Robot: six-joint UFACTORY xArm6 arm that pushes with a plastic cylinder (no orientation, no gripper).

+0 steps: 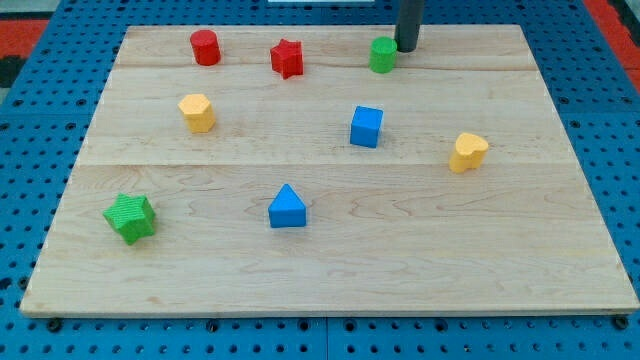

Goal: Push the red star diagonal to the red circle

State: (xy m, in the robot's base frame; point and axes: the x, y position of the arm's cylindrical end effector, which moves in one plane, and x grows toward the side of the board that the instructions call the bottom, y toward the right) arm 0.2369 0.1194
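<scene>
The red star [287,58] lies near the view's top, left of centre. The red circle [205,47] stands to its left, slightly higher in the view, with a gap between them. My tip [406,49] is at the view's top, right of centre, just right of the green circle [382,55] and close to touching it. The tip is well to the right of the red star, with the green circle between them.
A yellow hexagon-like block [197,112] lies at the left. A blue cube [366,126] is at the centre, a yellow heart [467,152] at the right, a blue triangle [287,207] at lower centre, a green star [130,217] at lower left. The wooden board [330,280] ends on all sides.
</scene>
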